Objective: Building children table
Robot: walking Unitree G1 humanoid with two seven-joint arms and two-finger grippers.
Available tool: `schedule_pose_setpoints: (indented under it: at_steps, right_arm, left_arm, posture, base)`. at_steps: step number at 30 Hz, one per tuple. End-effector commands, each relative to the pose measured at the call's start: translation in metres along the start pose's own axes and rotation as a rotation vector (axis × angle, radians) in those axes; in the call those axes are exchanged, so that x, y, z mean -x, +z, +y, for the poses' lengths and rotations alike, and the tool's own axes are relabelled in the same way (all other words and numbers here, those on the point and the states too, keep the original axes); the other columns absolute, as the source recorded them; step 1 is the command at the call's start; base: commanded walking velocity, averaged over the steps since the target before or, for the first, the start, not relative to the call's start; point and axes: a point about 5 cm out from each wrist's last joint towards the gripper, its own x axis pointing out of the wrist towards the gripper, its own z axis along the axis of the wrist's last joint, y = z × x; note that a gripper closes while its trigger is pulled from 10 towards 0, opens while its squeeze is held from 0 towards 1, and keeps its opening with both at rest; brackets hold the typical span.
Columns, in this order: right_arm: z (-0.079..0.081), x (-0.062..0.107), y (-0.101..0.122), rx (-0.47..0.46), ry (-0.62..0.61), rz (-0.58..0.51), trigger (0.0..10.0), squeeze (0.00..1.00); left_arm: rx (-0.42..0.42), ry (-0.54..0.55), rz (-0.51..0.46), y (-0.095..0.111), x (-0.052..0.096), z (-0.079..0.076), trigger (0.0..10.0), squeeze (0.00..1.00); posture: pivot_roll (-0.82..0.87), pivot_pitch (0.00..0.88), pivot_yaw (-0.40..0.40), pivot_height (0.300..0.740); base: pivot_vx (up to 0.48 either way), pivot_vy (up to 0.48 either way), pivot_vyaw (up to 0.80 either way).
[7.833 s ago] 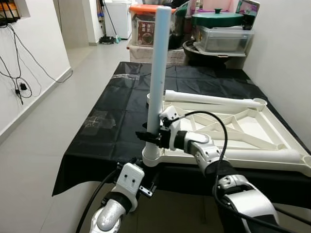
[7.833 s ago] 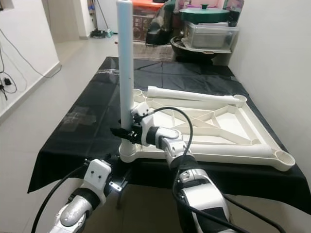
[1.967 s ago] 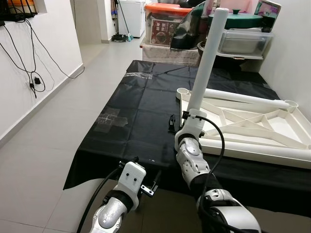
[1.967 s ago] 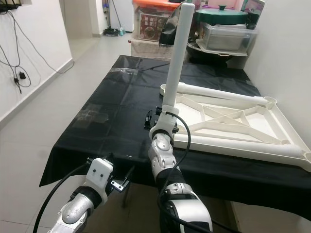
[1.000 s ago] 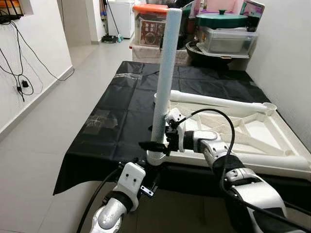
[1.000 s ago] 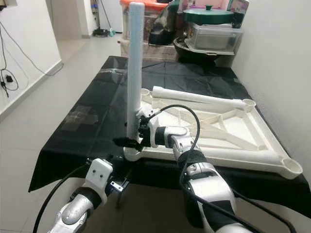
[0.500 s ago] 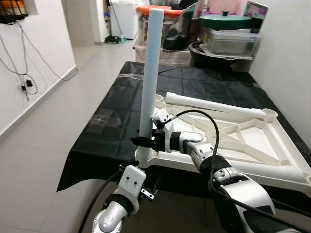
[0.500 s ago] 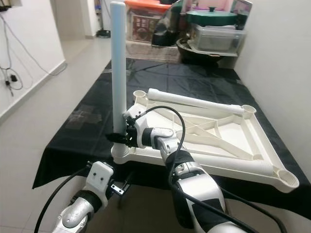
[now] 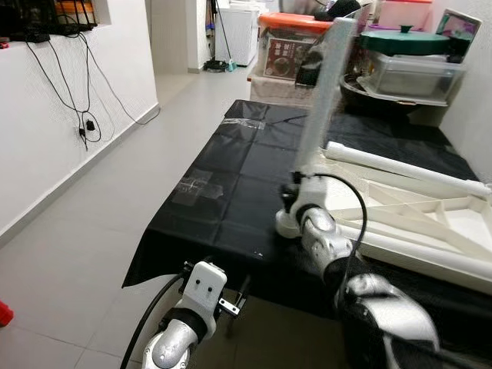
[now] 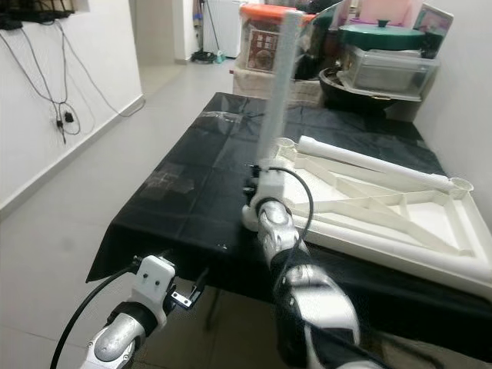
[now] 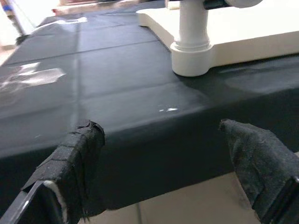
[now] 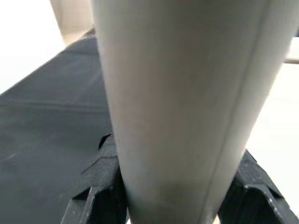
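The white frame (image 10: 384, 207) lies flat on the black tabletop (image 9: 231, 184), with a loose tube (image 10: 369, 171) resting along its far side. At the frame's near left corner socket (image 11: 189, 58) a leg (image 9: 321, 92) stands upright. The right end effector (image 9: 294, 194) is clamped around the leg just above the socket, one black finger (image 12: 105, 186) on each side. The left end effector (image 11: 168, 163) is just in front of the tabletop's near edge, fingers spread wide apart, holding nothing.
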Motion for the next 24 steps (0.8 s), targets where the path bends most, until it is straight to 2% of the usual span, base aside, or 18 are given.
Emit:
schedule_pose_setpoints:
  at_steps: [1,2,5,6,7,8,9,10,13,14,17,18,20,21,22,24]
  right_arm:
    - [-0.011,0.004,-0.003,-0.038,-0.138,-0.024,0.0,0.0]
    - [-0.004,0.009,-0.008,-0.077,-0.18,-0.026,0.0,0.0]
    - [0.005,0.014,-0.011,-0.104,-0.191,-0.026,0.0,0.0]
    - [0.018,0.016,-0.012,-0.124,-0.144,-0.026,0.0,0.0]
    - [0.029,0.018,-0.011,-0.118,-0.096,-0.038,10.0,0.0]
    - [0.029,0.018,-0.011,-0.118,-0.096,-0.038,10.0,0.0]
    - [0.036,0.019,-0.009,-0.11,-0.047,-0.06,10.0,0.77]
    - [0.04,0.019,-0.007,-0.106,-0.01,-0.078,10.0,1.0]
    - [0.041,0.018,-0.003,-0.085,0.016,-0.113,10.0,1.0]
    - [0.041,0.017,-0.001,-0.074,0.018,-0.127,10.0,0.0]
    - [0.04,0.016,0.001,-0.074,0.049,-0.142,10.0,0.0]
    - [0.038,0.014,0.003,-0.087,0.112,-0.144,10.0,0.0]
    - [0.038,0.014,0.003,-0.087,0.112,-0.144,10.0,0.0]
    - [0.037,0.012,0.005,-0.084,0.206,-0.146,10.0,0.0]
    - [0.037,0.012,0.005,-0.084,0.206,-0.146,10.0,0.0]
    - [0.035,0.009,0.005,-0.007,0.438,-0.085,10.0,0.0]
  left_arm:
    - [0.015,-0.013,0.009,-0.001,-0.001,-0.002,10.0,0.0]
    - [0.013,-0.012,0.009,-0.001,-0.001,-0.001,10.0,0.0]
    - [0.012,-0.011,0.009,-0.001,-0.001,-0.001,10.0,0.0]
    - [0.011,-0.009,0.009,-0.001,-0.002,-0.001,10.0,0.0]
    - [0.011,-0.008,0.009,-0.001,-0.002,-0.001,10.0,0.0]
    - [0.011,-0.008,0.009,-0.001,-0.002,-0.001,10.0,0.0]
    - [0.012,-0.008,0.009,-0.001,-0.002,-0.001,10.0,0.0]
    - [0.012,-0.007,0.009,-0.001,-0.002,-0.001,10.0,0.0]
    - [0.013,-0.006,0.009,-0.001,-0.003,-0.001,10.0,0.0]
    - [0.014,-0.006,0.009,0.0,-0.003,-0.001,10.0,0.0]
    - [0.015,-0.006,0.009,-0.001,-0.003,-0.001,10.0,0.0]
    - [0.016,-0.006,0.009,-0.001,-0.003,-0.001,10.0,0.0]
    - [0.016,-0.006,0.009,-0.001,-0.003,-0.001,10.0,0.0]
    - [0.016,-0.006,0.009,-0.001,-0.003,-0.001,10.0,0.0]
    - [0.016,-0.006,0.009,-0.001,-0.003,-0.001,10.0,0.0]
    - [0.017,-0.007,0.008,-0.001,-0.004,0.0,10.0,0.0]
  posture:
    - [0.07,0.0,-0.072,0.74]
    - [0.07,0.0,-0.074,0.74]
    - [0.07,0.0,-0.074,0.74]
    - [0.07,0.0,-0.077,0.74]
    - [0.07,0.0,-0.076,0.74]
    - [0.07,0.0,-0.076,0.74]
    - [0.07,0.0,-0.075,0.74]
    - [0.07,0.0,-0.078,0.74]
    - [0.07,0.0,-0.078,0.74]
    - [0.07,0.0,-0.078,0.74]
    - [0.07,0.0,-0.078,0.74]
    - [0.07,0.0,-0.076,0.74]
    - [0.07,0.0,-0.076,0.74]
    - [0.07,0.0,-0.076,0.74]
    - [0.07,0.0,-0.076,0.74]
    - [0.07,0.0,-0.072,0.74]
  base:
    - [0.0,0.0,0.0]
    - [0.0,0.0,0.0]
    - [0.0,0.0,0.0]
    - [0.0,0.0,0.0]
    - [0.0,0.0,0.0]
    - [0.0,0.0,0.0]
    - [0.0,0.0,0.0]
    - [0.0,0.0,0.0]
    - [0.0,0.0,0.0]
    - [0.0,0.0,0.0]
    - [0.0,0.0,0.0]
    - [0.0,0.0,0.0]
    - [0.0,0.0,0.0]
    - [0.0,0.0,0.0]
    - [0.0,0.0,0.0]
    - [0.0,0.0,0.0]
